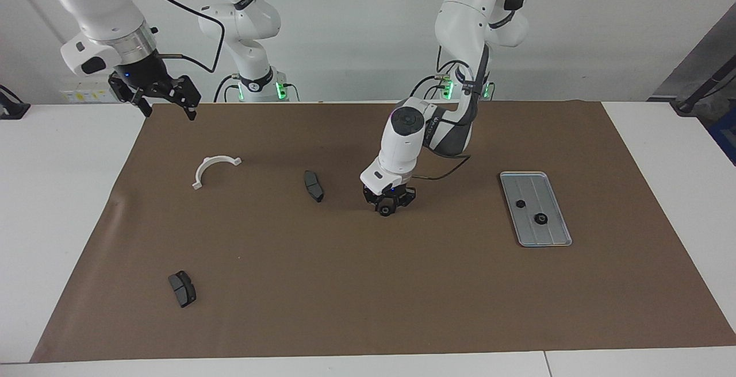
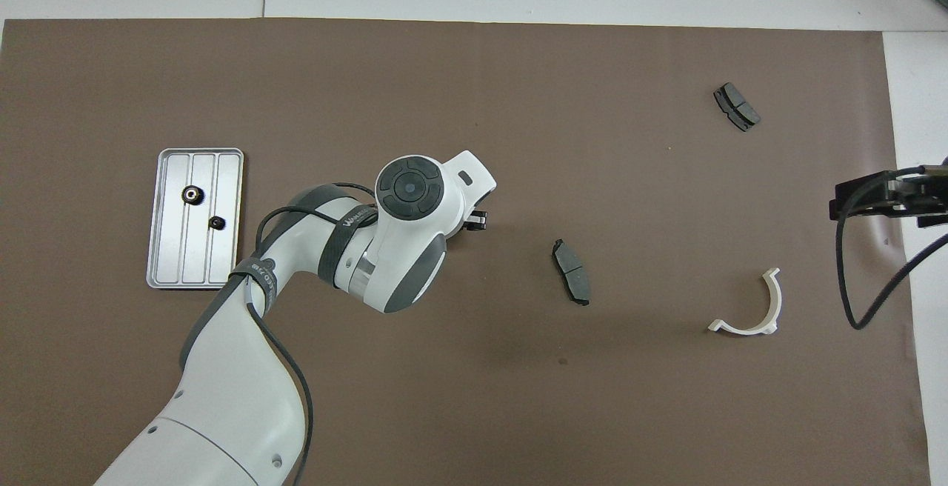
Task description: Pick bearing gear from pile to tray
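So the left gripper (image 1: pixel 385 209) is sitting low on the brown mat (image 1: pixel 368 285), jaws clamping around a small black round gear (image 1: pixel 384 211). The flat silver-grey metal tray (image 1: pixel 549 233), toward the left arm's end, is holding two more black gears (image 1: pixel 539 219). The right gripper (image 1: pixel 164 101) is hanging with jaws spread wide, waiting.

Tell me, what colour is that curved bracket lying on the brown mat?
White. The curved bracket shows best in the overhead view, against the brown mat.
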`<state>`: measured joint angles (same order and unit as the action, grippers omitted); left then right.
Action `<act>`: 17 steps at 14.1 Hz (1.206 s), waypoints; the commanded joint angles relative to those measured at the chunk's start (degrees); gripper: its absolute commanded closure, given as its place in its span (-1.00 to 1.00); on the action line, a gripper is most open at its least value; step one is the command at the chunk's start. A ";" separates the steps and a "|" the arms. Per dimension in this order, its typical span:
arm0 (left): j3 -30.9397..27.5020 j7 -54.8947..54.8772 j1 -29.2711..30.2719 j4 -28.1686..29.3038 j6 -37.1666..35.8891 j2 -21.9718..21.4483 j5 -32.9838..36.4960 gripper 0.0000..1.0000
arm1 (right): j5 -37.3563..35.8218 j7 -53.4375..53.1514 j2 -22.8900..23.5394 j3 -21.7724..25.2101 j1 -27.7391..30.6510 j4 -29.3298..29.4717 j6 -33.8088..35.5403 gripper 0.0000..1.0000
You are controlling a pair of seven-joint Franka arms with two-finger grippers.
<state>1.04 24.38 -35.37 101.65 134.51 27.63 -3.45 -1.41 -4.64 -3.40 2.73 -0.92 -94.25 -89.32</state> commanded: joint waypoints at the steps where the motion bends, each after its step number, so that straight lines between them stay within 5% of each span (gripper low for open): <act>1: -0.86 0.49 -0.93 1.62 1.36 -0.91 -0.33 0.32 | -0.17 1.22 -0.73 -0.44 0.57 -0.67 -0.94 -1.00; 8: -0.86 0.40 -0.67 1.36 1.19 -1.00 -0.33 0.82 | 0.36 1.30 -0.73 -0.44 0.57 -0.67 -0.85 -1.00; 11: -2.95 0.05 1.61 -3.27 -5.80 -0.82 -0.33 0.85 | 0.62 1.31 -0.73 -0.62 0.48 -0.50 -0.85 -1.00; 14: -4.46 -1.18 8.45 -5.32 -9.62 -3.62 -0.33 0.85 | 2.47 1.39 -0.73 -0.53 0.48 -0.41 -0.85 -1.00; 17: -4.46 -13.70 17.32 -4.44 -16.63 -7.67 -0.33 0.85 | 2.47 1.22 -0.73 -0.44 0.48 -0.58 -0.85 -1.00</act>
<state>-3.98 17.46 -22.95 95.62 122.16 23.43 -3.44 -0.15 -4.64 -3.40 2.53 -1.07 -94.25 -89.43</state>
